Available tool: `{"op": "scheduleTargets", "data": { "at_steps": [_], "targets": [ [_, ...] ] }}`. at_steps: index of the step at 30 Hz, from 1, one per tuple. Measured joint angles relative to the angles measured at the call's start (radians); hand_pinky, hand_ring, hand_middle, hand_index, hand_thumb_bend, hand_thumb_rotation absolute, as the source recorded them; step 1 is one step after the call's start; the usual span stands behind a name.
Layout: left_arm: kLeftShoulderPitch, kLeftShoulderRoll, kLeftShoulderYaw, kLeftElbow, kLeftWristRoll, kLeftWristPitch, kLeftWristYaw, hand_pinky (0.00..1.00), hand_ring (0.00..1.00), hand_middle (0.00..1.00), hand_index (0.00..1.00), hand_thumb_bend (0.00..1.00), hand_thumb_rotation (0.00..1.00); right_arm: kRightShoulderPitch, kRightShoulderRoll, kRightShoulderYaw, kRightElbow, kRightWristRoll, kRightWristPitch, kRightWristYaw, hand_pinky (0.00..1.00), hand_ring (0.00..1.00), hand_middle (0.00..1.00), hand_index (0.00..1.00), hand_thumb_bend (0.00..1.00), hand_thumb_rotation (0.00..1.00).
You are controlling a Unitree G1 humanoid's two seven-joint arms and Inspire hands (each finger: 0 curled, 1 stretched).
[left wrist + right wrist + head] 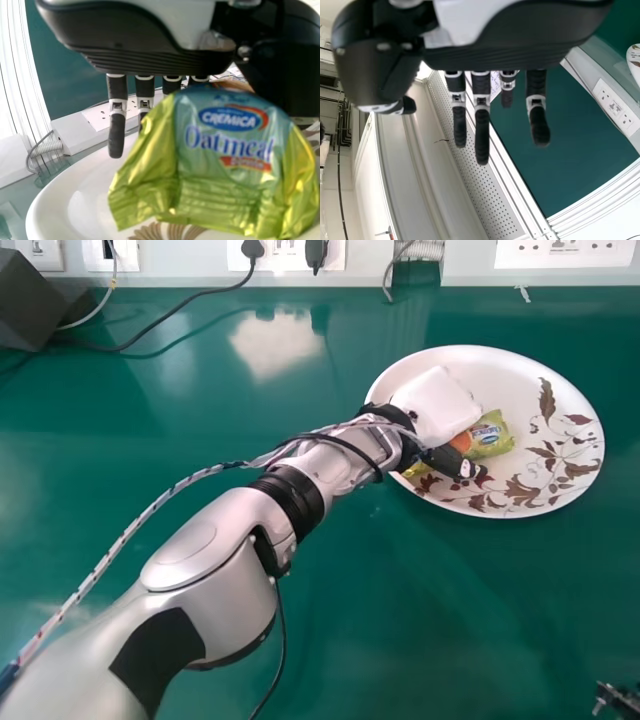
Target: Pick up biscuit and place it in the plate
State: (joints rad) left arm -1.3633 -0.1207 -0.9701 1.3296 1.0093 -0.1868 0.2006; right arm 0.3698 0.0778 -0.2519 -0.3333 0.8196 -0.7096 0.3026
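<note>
Biscuit packet (491,437) is showing over plate (510,373), near centre; you're grasping it with left hand (436,405) at plate's ten o'clock. You're risking wrapper (215,200) catching on thumb (452,461) at release, likely dragging towards eight o'clock. Right hand (481,135) is idling, straight-fingered.

The green desk (400,620) caught patches of light. White socket panels (565,252) lined the pale wall (185,258) behind, a black cable (205,293) trailing down.
</note>
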Motion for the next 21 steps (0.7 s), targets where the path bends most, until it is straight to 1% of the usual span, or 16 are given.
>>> {"op": "scheduleTargets", "data": {
  "at_steps": [4,9,13,14,15,17,21],
  "targets": [
    [0.0,0.0,-0.001,0.0,0.0,0.0,0.004,0.45,0.61,0.76,0.74,1.0,0.62,0.0,0.0,0.001,-0.002,-0.005,0.0,-0.008,0.2,0.31,0.49,0.67,0.55,0.0],
    [0.0,0.0,-0.001,-0.001,0.0,0.0,0.005,0.5,0.66,0.79,0.76,1.0,0.64,0.0,-0.001,0.001,-0.002,-0.006,0.0,-0.006,0.2,0.31,0.49,0.69,0.55,0.0],
    [0.0,0.001,0.006,-0.001,-0.003,-0.003,0.005,0.55,0.69,0.81,0.77,1.0,0.64,0.0,-0.001,0.001,-0.002,-0.004,0.001,0.001,0.26,0.39,0.49,0.7,0.55,0.0],
    [0.0,0.002,0.008,-0.001,-0.005,-0.007,0.005,0.56,0.7,0.81,0.78,1.0,0.64,0.0,-0.001,0.001,-0.002,-0.004,0.003,0.004,0.28,0.42,0.56,0.7,0.71,0.11],
    [0.0,0.002,0.01,-0.001,-0.008,-0.008,0.005,0.57,0.71,0.81,0.78,1.0,0.65,0.0,-0.001,0.001,-0.002,-0.004,0.005,0.007,0.3,0.45,0.59,0.7,0.77,0.15],
    [0.0,0.003,0.014,-0.001,-0.011,-0.009,0.005,0.58,0.72,0.82,0.78,1.0,0.66,0.0,-0.002,0.0,-0.002,-0.004,0.008,0.013,0.33,0.5,0.65,0.73,0.83,0.2],
    [0.0,0.004,0.018,-0.001,-0.012,-0.01,0.004,0.61,0.74,0.83,0.79,1.0,0.66,-0.002,-0.002,-0.004,-0.002,-0.004,0.013,0.015,0.37,0.55,0.68,0.74,0.86,0.24]
  ]
}}
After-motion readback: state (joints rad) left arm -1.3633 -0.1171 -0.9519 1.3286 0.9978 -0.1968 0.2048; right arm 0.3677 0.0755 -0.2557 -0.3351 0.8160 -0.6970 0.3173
